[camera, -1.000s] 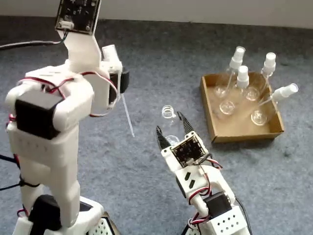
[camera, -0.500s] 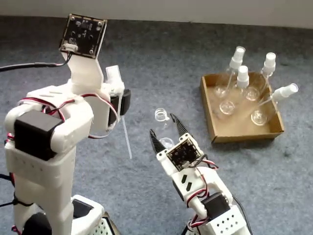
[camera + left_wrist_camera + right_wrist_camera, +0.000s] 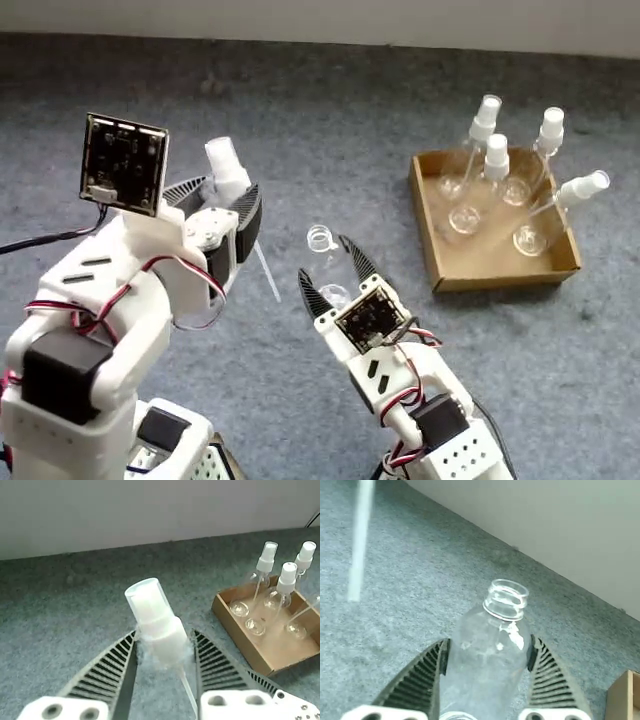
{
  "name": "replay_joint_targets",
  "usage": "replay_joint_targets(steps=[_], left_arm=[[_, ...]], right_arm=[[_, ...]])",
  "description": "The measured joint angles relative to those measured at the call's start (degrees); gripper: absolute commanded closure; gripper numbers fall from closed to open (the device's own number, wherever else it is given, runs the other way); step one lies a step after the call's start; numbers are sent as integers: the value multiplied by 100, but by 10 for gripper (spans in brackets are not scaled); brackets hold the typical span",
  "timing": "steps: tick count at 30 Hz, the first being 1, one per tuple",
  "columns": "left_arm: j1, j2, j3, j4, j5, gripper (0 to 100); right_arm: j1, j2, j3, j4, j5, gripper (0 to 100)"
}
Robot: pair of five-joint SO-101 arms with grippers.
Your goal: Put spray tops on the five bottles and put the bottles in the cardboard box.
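Nearest, the right gripper [image 3: 324, 260] was clamped on a clear, round-bodied plastic bottle [image 3: 328, 270], one ribbed black finger on each side of its body. The bottle's open, uncapped neck pointed toward 12 o'clock over the grey carpeted table [image 3: 330, 130]; whether its base touched the table could not be told. At about 10 o'clock from that bottle, the left gripper [image 3: 222, 200] was clenched on a white plastic spray top [image 3: 226, 165] at its collar, cap end up. Its thin clear dip tube [image 3: 266, 272] slanted down toward 5 o'clock, the end near the right gripper's finger yet apart from it. Farther off, at roughly 2 o'clock from the held bottle, the shallow brown cardboard box [image 3: 495, 265] lay flat on the table. Four clear bottles [image 3: 466, 218] fitted with white spray tops [image 3: 497, 152] leaned inside it, round bases on the box floor. The one by the box's 3 o'clock wall was tipped out over the rim. Beyond, a pale wall [image 3: 400, 20] met the table's far edge.
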Motion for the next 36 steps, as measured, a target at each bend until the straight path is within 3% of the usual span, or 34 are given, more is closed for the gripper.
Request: replay_joint_targets(steps=[8,16,24,36], left_arm=[[0,-413,1618,-2629,0,989],[0,-422,2312,-3921,0,989],[0,-422,2330,-4097,0,989],[273,-422,2330,-3684,0,990]], right_arm=[[0,0,0,0,0,915],[0,0,0,0,0,915],[0,0,0,0,0,915],[0,0,0,0,0,915]])
